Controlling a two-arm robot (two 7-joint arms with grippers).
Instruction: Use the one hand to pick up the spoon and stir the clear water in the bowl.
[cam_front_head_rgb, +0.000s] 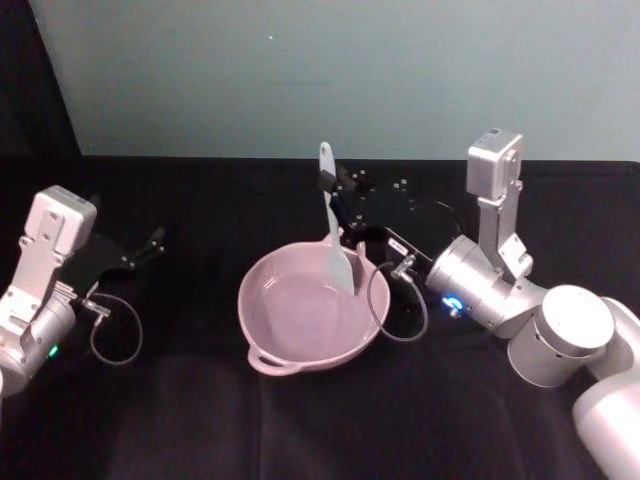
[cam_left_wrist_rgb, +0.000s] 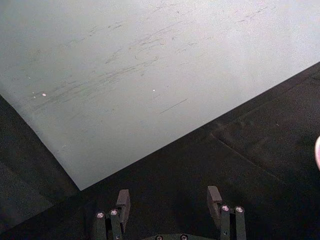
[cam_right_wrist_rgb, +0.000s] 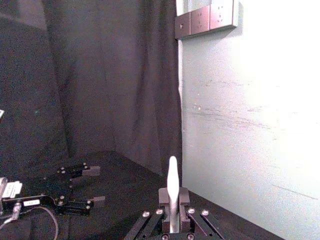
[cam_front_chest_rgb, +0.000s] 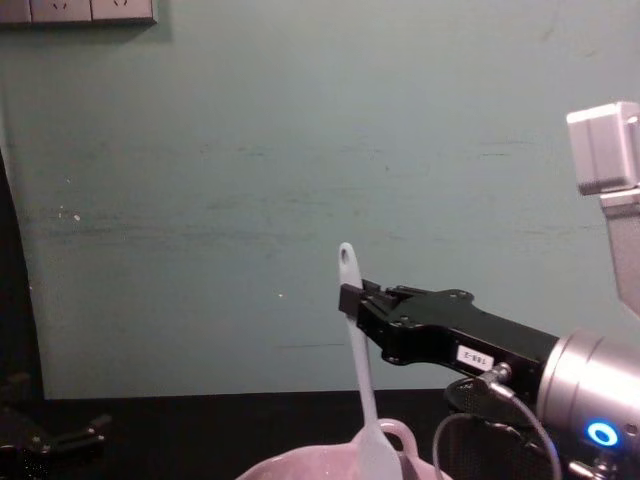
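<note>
The slim silicone spoon (cam_front_head_rgb: 331, 225) is pinched by the right gripper (cam_front_chest_rgb: 350, 298) fingers, its paddle inside the glossy pink bowl (cam_front_head_rgb: 246, 318); the left gripper (cam_left_wrist_rgb: 169, 196) fingers are spread wide.

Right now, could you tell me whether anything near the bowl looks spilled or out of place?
Nothing stands out. The bowl sits level on the table, no spill around it. The right hand grips the spoon near its handle end, almost upright, head in the bowl. The left hand rests open at the left.
</note>
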